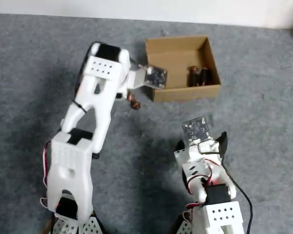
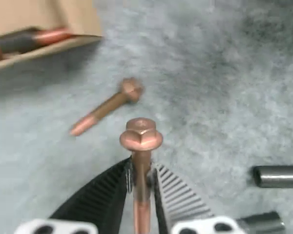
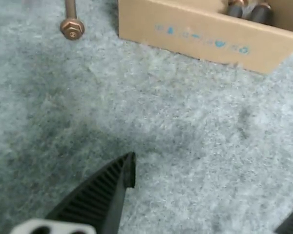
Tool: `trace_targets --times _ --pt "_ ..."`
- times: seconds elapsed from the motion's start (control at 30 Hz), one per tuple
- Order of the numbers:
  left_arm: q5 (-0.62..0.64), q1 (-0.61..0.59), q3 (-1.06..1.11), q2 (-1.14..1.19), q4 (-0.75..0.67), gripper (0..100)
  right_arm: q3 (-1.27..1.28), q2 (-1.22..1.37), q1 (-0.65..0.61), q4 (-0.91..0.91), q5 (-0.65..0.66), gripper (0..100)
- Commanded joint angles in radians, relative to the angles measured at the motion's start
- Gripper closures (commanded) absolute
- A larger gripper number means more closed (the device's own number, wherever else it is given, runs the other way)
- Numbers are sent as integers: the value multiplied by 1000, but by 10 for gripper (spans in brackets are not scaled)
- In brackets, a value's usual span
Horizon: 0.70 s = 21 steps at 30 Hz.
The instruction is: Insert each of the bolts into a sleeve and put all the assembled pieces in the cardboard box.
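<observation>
Slippage worries us: our left gripper (image 2: 141,171) pinches one bolt (image 2: 141,138) by its shank near the cardboard box (image 1: 185,92), our right gripper (image 3: 215,187) hangs open, and a tilted bolt could miss the sleeve (image 2: 278,176).

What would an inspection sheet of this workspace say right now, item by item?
Surface: grey carpet.
Job's things: cardboard box holds assembled pieces; a loose bolt and two sleeves lie on the carpet.
Clutter: nothing seen.
Grippers: left gripper shut on a held bolt; right gripper open above the carpet.
Cables: thin wires; a black cable.
Surroundings: pale strip beyond the carpet's far edge.
</observation>
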Motion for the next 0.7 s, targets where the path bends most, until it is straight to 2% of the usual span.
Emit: trace_targets --times 0.0,0.13,0.23,0.37,0.47,0.57,0.67 --pt "348 4 -15 -196 23 995 5 -7 7 -33 11 541" --pt "825 -102 -13 -311 25 995 13 -7 4 -33 5 541" --pt "1068 -211 50 -392 25 995 13 -7 -36 -28 3 541" --pt "1149 -326 229 -507 18 995 7 -7 -150 39 3 541" --pt "1154 -423 364 -607 18 995 -39 -4 -213 90 0 541" --pt "1155 -509 464 -751 18 995 -143 2 -295 137 -77 541" --pt "1155 -552 588 -928 18 995 -219 12 -404 143 -58 541"
